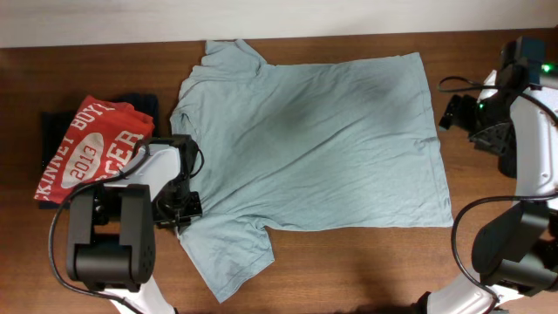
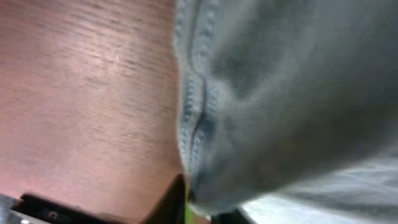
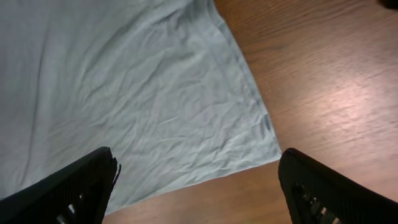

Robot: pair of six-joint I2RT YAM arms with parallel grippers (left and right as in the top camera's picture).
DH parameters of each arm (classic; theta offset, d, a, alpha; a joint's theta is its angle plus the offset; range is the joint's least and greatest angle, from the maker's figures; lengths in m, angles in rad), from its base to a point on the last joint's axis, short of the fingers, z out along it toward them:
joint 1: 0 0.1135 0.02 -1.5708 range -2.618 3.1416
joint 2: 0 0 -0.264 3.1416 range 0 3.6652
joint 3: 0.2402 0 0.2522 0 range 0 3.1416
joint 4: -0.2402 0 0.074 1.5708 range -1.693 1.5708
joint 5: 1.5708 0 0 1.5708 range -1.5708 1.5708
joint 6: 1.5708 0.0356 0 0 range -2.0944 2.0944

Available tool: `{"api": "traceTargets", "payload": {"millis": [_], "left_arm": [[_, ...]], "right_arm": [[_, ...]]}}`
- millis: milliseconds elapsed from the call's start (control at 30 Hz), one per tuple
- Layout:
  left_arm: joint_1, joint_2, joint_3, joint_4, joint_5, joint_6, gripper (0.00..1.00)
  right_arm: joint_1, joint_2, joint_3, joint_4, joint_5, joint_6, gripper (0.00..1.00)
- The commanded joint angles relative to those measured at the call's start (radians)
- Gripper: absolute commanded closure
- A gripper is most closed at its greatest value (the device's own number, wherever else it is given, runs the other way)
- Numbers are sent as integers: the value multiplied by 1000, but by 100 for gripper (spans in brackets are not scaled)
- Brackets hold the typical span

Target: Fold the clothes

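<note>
Count one pale shirt (image 1: 314,139), grey-blue, spread flat over the middle of the bench (image 1: 349,270), neck to the left and hem to the right in the overhead view. Count one folded red shirt (image 1: 91,148) with white lettering at the left end, lying on one dark garment (image 1: 144,103) (showing only at the rim), just left of the pale shirt.

Count two arms and two tools. Find the left tool (image 1: 179,209) at the pale shirt's left border, between the neck and the lower sleeve (image 1: 228,262). Closed there on the stitched edge of the cloth, judging by the left wrist view, with bunched fabric running down between the dark fingers (image 2: 171,199). Find the right tool (image 3: 198,160) spread wide, holding nothing, above the hem corner of the pale shirt, with bare wood to its right.

See one black cable (image 1: 462,83) looping beside the right arm (image 1: 534,139), off the cloth. See the left arm (image 1: 109,235) covering the bench below the red shirt, its wrist overlapping the pale shirt's border.
</note>
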Motion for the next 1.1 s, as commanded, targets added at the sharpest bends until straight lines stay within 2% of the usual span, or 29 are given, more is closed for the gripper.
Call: {"api": "traceTargets", "payload": {"millis": [0, 67, 167, 367, 467, 600, 733, 933, 1067], "left_arm": [[0, -23, 50, -10, -14, 8, 71], [0, -67, 87, -32, -14, 8, 58], [0, -146, 154, -85, -14, 8, 48], [-2, -322, 256, -145, 10, 8, 41], [-2, -403, 252, -157, 69, 44, 41], [-7, -477, 251, -174, 63, 82, 48], [-51, -578, 251, -175, 26, 91, 48], [-173, -795, 247, -175, -68, 92, 47], [-245, -895, 169, -174, -39, 94, 41]], "right_arm": [[-8, -6, -7, 14, -52, 0, 14], [-17, -6, -7, 14, -63, 0, 15], [-30, -6, -7, 8, -87, 0, 16], [-50, -8, -7, -14, -115, -11, 16], [-50, -9, -7, -24, -115, -12, 16], [-50, -12, -7, -33, -139, -37, 18], [-50, -42, -7, -42, -199, -72, 20], [-48, -197, -7, -98, -216, -78, 21], [-47, -343, -8, -115, -215, -52, 21]]}}
